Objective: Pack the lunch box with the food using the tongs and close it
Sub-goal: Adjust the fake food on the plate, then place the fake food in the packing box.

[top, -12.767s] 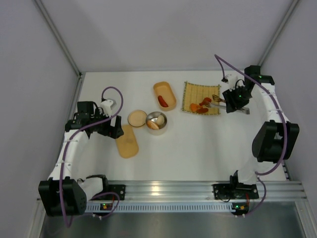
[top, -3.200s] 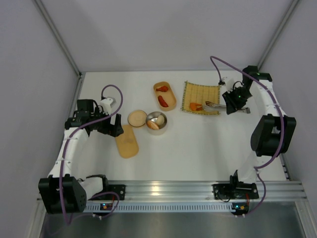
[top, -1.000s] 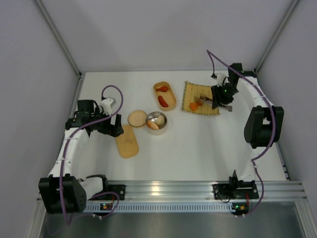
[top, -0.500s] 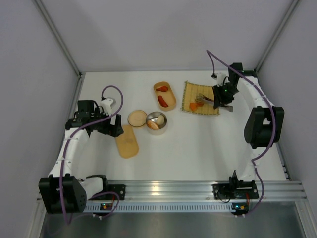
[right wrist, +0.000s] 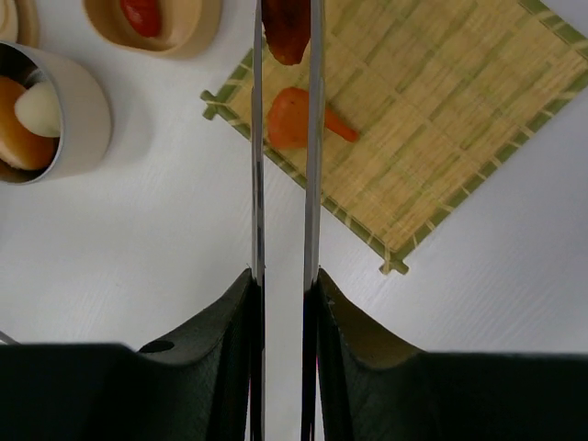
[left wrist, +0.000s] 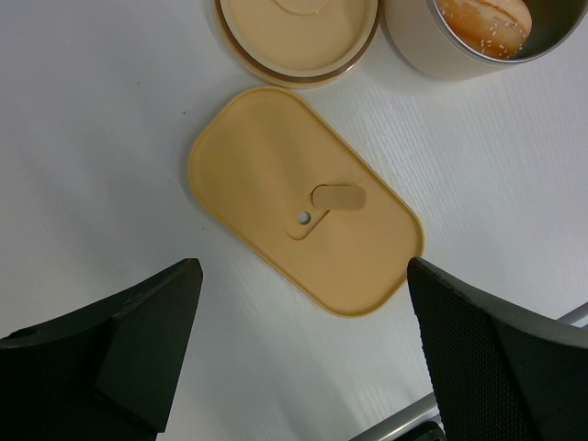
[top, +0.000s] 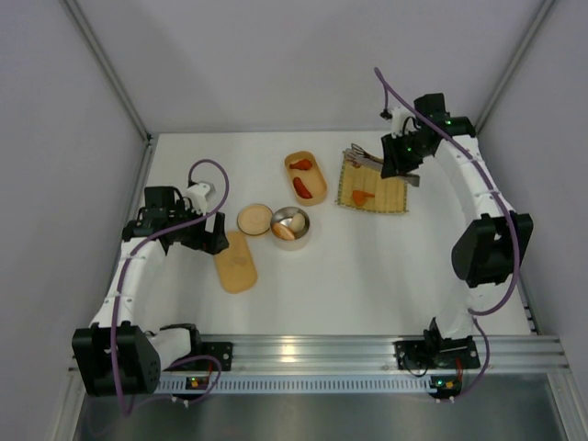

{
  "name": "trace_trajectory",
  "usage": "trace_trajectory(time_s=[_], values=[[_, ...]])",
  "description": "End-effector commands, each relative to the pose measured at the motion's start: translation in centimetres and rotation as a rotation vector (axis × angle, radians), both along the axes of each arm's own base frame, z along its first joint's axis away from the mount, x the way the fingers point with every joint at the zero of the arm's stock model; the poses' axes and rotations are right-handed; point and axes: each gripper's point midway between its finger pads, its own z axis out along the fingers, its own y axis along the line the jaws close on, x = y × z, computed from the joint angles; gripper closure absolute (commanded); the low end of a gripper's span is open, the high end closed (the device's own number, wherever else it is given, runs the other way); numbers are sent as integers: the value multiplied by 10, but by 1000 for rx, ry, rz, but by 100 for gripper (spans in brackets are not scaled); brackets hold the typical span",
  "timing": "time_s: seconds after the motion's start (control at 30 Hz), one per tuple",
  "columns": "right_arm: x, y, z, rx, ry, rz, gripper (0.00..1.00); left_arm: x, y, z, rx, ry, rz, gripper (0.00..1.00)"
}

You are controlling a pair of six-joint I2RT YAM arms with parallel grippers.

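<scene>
My right gripper (right wrist: 283, 280) (top: 397, 158) is shut on the slim silvery tongs (right wrist: 314, 138), raised over the back edge of the yellow woven mat (right wrist: 441, 119). The tong tips pinch a glossy red piece of food (right wrist: 287, 28). An orange piece (right wrist: 292, 118) (top: 363, 196) lies on the mat below. The oval tan lunch box (top: 317, 191) holds two red pieces (top: 301, 187). Its flat oval lid (left wrist: 303, 197) (top: 236, 262) lies on the table. My left gripper (left wrist: 301, 266) (top: 213, 241) hovers open just above that lid, holding nothing.
A metal bowl (top: 301, 230) (right wrist: 87, 115) with a bun and a pale cream ball (right wrist: 39, 107) stands left of the mat. A round tan lid (left wrist: 296, 32) (top: 254, 219) lies beside it. White walls enclose the back and both sides.
My right gripper squeezed the tongs onto a red piece, then lifted it off the mat and carried it back and to the left. The left arm stayed put.
</scene>
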Motion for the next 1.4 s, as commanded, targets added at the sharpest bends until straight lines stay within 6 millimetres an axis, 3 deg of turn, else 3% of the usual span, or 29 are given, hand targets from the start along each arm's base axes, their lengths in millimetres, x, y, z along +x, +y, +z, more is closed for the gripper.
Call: trace_trajectory(time_s=[0.0, 0.07, 0.27, 0.47, 0.77, 1.17, 1.37], values=[[8, 53, 44, 86, -141, 79, 100, 12, -2, 12, -14, -56, -3, 2], [13, 70, 45, 95, -157, 93, 100, 14, -3, 13, -16, -58, -1, 2], [23, 127, 25, 74, -161, 173, 100, 16, -2, 10, -15, -55, 2, 2], [38, 154, 1, 44, -160, 211, 100, 17, -1, 8, -11, -52, -1, 2], [55, 153, -28, -25, -164, 206, 100, 17, -1, -1, -4, -42, -5, 2], [67, 151, -45, -72, -176, 213, 78, 16, 2, -5, 11, -34, -5, 2], [64, 150, -45, -80, -163, 221, 61, 17, 2, -5, 15, -32, -6, 2]])
